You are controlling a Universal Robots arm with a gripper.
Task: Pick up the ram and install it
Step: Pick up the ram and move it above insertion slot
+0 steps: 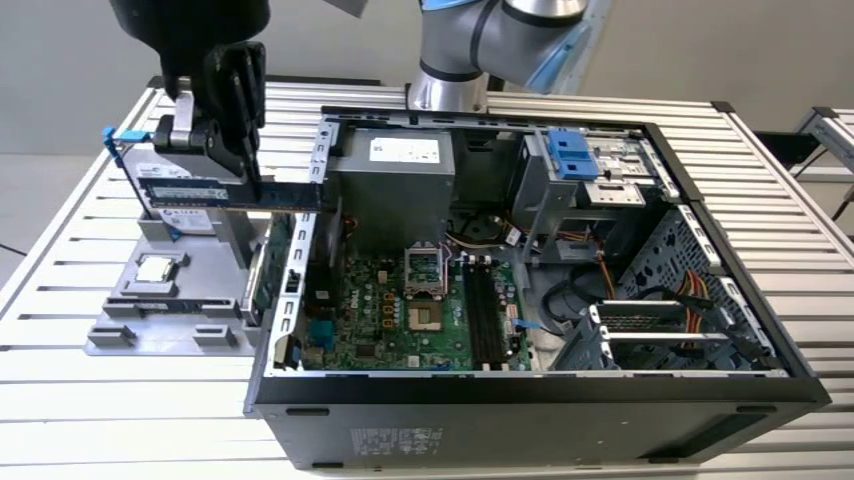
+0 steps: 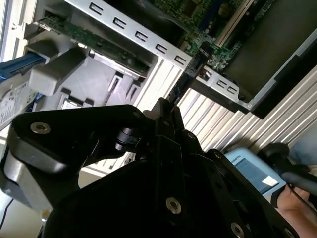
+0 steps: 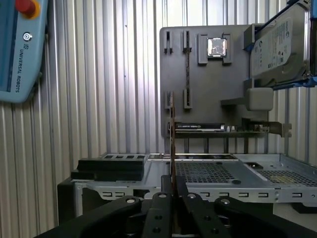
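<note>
Exterior view: the arm's black gripper (image 1: 240, 178) hangs above the part of the slatted desk (image 1: 80, 240) toward the exterior view's left, near the far edge. Its jaws are pinching the ram (image 1: 274, 195) from above. The ram is clear of the desk and held level on its long edge. It spans the gap between the grey fixture plate (image 1: 160, 335) and the open computer case (image 1: 534, 395), and one end reaches over the case's near side wall, close to the grey power supply (image 1: 400, 170). Inside the case lies the green motherboard (image 1: 387, 310), with long black slots (image 1: 483, 310) beside its processor socket. A square processor chip (image 1: 158, 268) sits on the fixture plate below the gripper. First wrist view: the gripper (image 3: 172, 191) clamps the ram (image 3: 171, 139), seen edge-on as a thin line running out over the case wall toward the fixture plate (image 3: 208, 89). The plate carries the processor chip (image 3: 217, 47), a silver hard drive (image 3: 277, 44) in a blue frame, and a green circuit card (image 3: 247, 130) standing on edge. A blue teach pendant (image 3: 20, 49) lies on the desk well apart from the plate. Second wrist view: the gripper (image 2: 167, 111) holds the ram (image 2: 184, 83), which points toward the case rim with the motherboard beyond; the teach pendant (image 2: 252, 171) lies on the desk.
</note>
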